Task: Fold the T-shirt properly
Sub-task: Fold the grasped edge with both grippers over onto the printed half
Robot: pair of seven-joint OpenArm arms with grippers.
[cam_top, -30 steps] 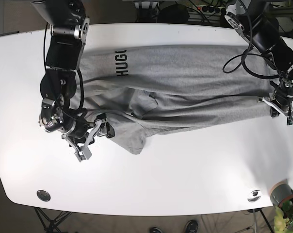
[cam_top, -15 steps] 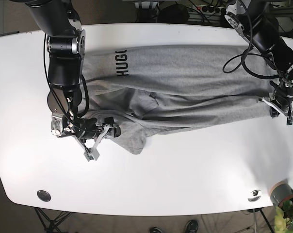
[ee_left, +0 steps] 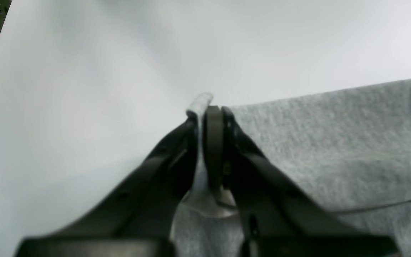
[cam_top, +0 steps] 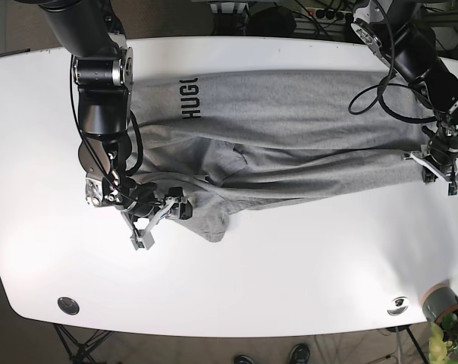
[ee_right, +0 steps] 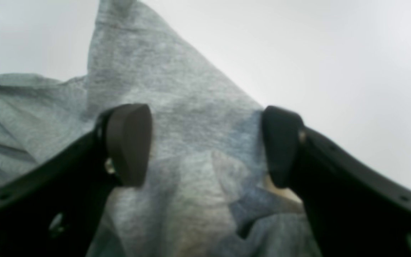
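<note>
Between the black fingers of the left gripper (ee_left: 205,117), left wrist view: a thin fold of the grey T-shirt (ee_left: 334,142) is pinched, its edge poking out just past the fingertips. The jaws stand pressed together on the cloth. To one side of the tool the shirt lies flat; to the other side and ahead of the tips is the bare white table (ee_left: 84,89).

Right wrist view: the right gripper (ee_right: 205,142) stands wide, its two dark pads well apart. Rumpled shirt fabric fills the gap between them and runs ahead of the tips to a narrowing point. One pad (ee_right: 128,142) sits over the cloth; the other lies at the fabric's edge, beside bare table. Whether either pad touches the cloth cannot be told.

Base view: the shirt lies spread lengthwise across the table, with dark lettering (cam_top: 189,98) near the right arm's side. The right gripper sits at a bunched lobe of fabric on the shirt's near edge. The left gripper holds the shirt's far end, at the table's opposite side.
</note>
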